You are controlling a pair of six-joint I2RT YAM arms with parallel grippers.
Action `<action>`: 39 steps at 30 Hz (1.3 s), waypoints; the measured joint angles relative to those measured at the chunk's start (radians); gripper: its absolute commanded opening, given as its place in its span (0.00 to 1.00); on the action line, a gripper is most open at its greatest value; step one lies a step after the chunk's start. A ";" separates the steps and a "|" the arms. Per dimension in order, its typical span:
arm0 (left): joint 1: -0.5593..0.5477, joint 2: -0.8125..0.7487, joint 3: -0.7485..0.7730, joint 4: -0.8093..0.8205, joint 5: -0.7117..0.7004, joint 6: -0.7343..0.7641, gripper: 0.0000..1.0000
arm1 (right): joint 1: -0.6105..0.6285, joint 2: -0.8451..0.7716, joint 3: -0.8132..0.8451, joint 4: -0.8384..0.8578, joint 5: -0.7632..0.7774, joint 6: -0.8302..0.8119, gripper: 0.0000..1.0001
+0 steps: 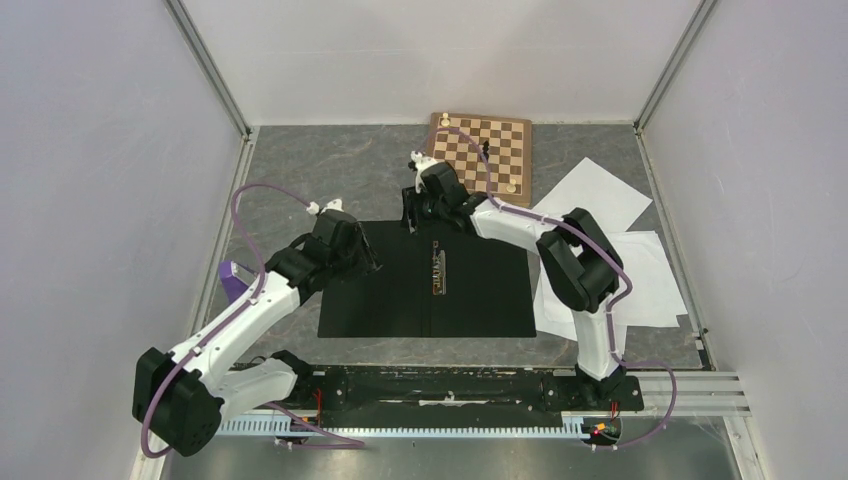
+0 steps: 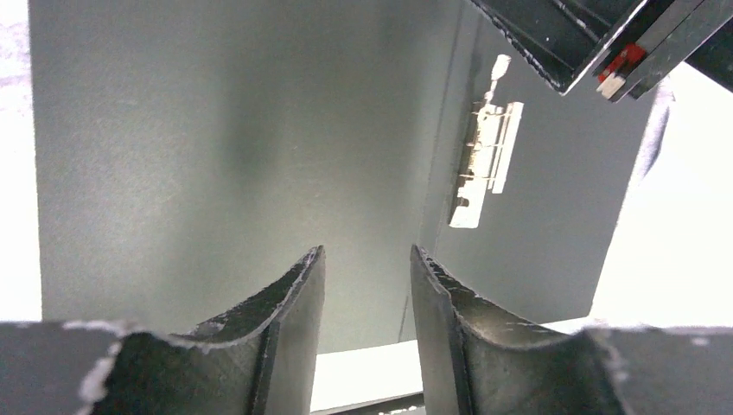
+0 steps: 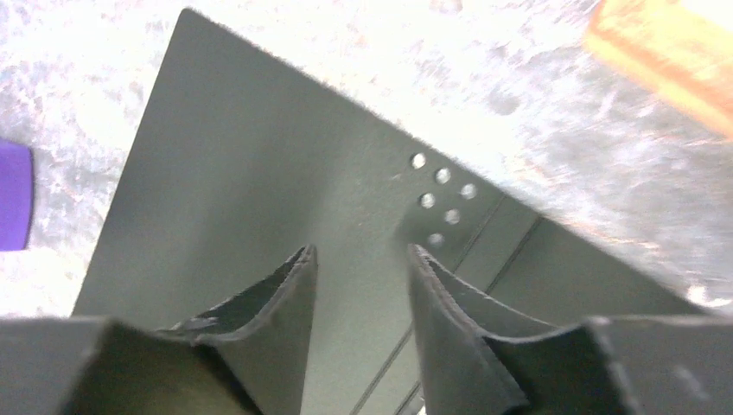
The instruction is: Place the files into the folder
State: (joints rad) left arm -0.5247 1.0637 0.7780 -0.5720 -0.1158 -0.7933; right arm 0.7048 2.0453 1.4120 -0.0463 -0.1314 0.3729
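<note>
The folder [image 1: 480, 290] lies open and flat in the middle of the table, black inside up, with its metal spine clip [image 1: 438, 268] at the centre. The clip also shows in the left wrist view [image 2: 487, 164]. Several white files [image 1: 640, 270] lie loose on the table to the folder's right. My left gripper [image 1: 368, 262] is open and empty over the folder's left panel [image 2: 216, 147]. My right gripper [image 1: 410, 222] is open and empty above the folder's far edge [image 3: 259, 190] near the spine rivets [image 3: 441, 197].
A wooden chessboard [image 1: 482, 152] with a few pieces lies at the back, beside the right arm's wrist. A purple metronome [image 1: 234, 280] stands at the left wall, behind the left arm. White walls enclose the table on three sides.
</note>
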 measured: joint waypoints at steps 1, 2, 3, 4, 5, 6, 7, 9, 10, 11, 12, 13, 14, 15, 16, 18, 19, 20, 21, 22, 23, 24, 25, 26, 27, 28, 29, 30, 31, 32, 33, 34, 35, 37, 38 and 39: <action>0.000 0.000 0.009 0.003 0.013 0.004 0.53 | -0.002 -0.004 0.030 -0.034 0.023 -0.010 0.61; 0.000 0.002 0.014 0.007 0.020 0.009 0.56 | -0.006 -0.015 0.042 -0.055 0.046 -0.013 0.68; 0.000 0.006 0.023 0.014 0.039 0.013 0.59 | -0.012 -0.036 0.043 -0.075 0.068 -0.015 0.73; 0.000 0.014 0.033 0.028 0.060 0.015 0.60 | -0.024 -0.074 0.026 -0.096 0.093 -0.016 0.79; -0.001 0.027 0.044 0.043 0.084 0.016 0.62 | -0.041 -0.122 -0.004 -0.113 0.117 -0.011 0.82; -0.005 0.043 0.056 0.061 0.105 0.017 0.63 | -0.063 -0.177 -0.046 -0.120 0.142 -0.005 0.85; -0.013 0.063 0.069 0.078 0.121 0.017 0.63 | -0.096 -0.254 -0.111 -0.130 0.172 0.002 0.87; -0.048 0.119 0.104 0.121 0.144 0.017 0.64 | -0.174 -0.403 -0.231 -0.152 0.227 0.026 0.90; -0.072 0.152 0.124 0.142 0.154 0.016 0.64 | -0.212 -0.473 -0.286 -0.162 0.251 0.038 0.92; -0.098 0.189 0.145 0.163 0.167 0.016 0.64 | -0.256 -0.545 -0.347 -0.166 0.282 0.054 0.98; -0.127 0.230 0.170 0.185 0.179 0.016 0.64 | -0.298 -0.614 -0.405 -0.181 0.315 0.072 0.98; -0.150 0.266 0.191 0.202 0.188 0.016 0.64 | -0.325 -0.662 -0.446 -0.197 0.342 0.085 0.98; -0.180 0.314 0.222 0.218 0.200 0.017 0.65 | -0.352 -0.719 -0.499 -0.216 0.372 0.103 0.98; -0.209 0.363 0.254 0.234 0.208 0.017 0.65 | -0.367 -0.752 -0.531 -0.233 0.392 0.112 0.98; -0.236 0.416 0.290 0.252 0.220 0.017 0.65 | -0.386 -0.790 -0.571 -0.252 0.408 0.129 0.98; -0.286 0.519 0.363 0.283 0.247 0.017 0.67 | -0.420 -0.847 -0.635 -0.303 0.439 0.161 0.98; -0.307 0.568 0.399 0.296 0.259 0.018 0.68 | -0.439 -0.870 -0.659 -0.334 0.459 0.179 0.98; -0.326 0.616 0.436 0.306 0.271 0.019 0.68 | -0.457 -0.894 -0.681 -0.366 0.481 0.198 0.98; -0.341 0.655 0.467 0.315 0.282 0.023 0.68 | -0.475 -0.915 -0.699 -0.395 0.504 0.219 0.98; -0.356 0.699 0.504 0.320 0.291 0.030 0.68 | -0.489 -0.935 -0.712 -0.418 0.523 0.237 0.98; -0.367 0.742 0.543 0.323 0.305 0.036 0.68 | -0.507 -0.961 -0.728 -0.447 0.545 0.262 0.98; -0.377 0.782 0.583 0.329 0.317 0.043 0.69 | -0.525 -0.991 -0.745 -0.475 0.566 0.286 0.98; -0.385 0.824 0.623 0.338 0.332 0.056 0.69 | -0.539 -1.018 -0.758 -0.494 0.584 0.303 0.98; -0.391 0.863 0.663 0.344 0.343 0.069 0.69 | -0.558 -1.054 -0.779 -0.513 0.599 0.327 0.98; -0.394 0.897 0.698 0.352 0.355 0.083 0.69 | -0.575 -1.084 -0.795 -0.531 0.610 0.345 0.98; -0.395 0.938 0.745 0.359 0.364 0.099 0.69 | -0.593 -1.109 -0.810 -0.547 0.619 0.359 0.98; -0.395 0.970 0.775 0.371 0.371 0.109 0.69 | -0.615 -1.133 -0.827 -0.563 0.626 0.373 0.98; -0.395 1.008 0.820 0.373 0.384 0.122 0.69 | -0.632 -1.147 -0.837 -0.575 0.631 0.382 0.98; -0.395 1.048 0.866 0.378 0.392 0.133 0.70 | -0.649 -1.161 -0.850 -0.592 0.633 0.393 0.98; -0.395 1.081 0.903 0.386 0.399 0.143 0.70 | -0.684 -1.169 -0.859 -0.607 0.635 0.398 0.98; -0.395 1.117 0.947 0.389 0.407 0.154 0.70 | -0.713 -1.176 -0.867 -0.616 0.633 0.402 0.98; -0.395 1.160 0.998 0.401 0.412 0.166 0.70 | -0.743 -1.183 -0.874 -0.628 0.634 0.404 0.98; -0.395 1.189 1.029 0.408 0.417 0.174 0.70 | -0.773 -1.190 -0.879 -0.632 0.634 0.405 0.98; -0.395 1.245 1.089 0.425 0.428 0.187 0.70 | -0.829 -1.202 -0.886 -0.640 0.634 0.404 0.98; -0.395 1.274 1.124 0.426 0.433 0.191 0.70 | -0.854 -1.204 -0.888 -0.645 0.634 0.403 0.98; -0.395 1.305 1.159 0.432 0.436 0.193 0.70 | -0.880 -1.205 -0.892 -0.645 0.632 0.401 0.98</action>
State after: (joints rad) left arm -0.9195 2.3688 1.9369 -0.1402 0.3206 -0.6003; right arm -0.1757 0.8406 0.5205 -0.6910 0.5007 0.7738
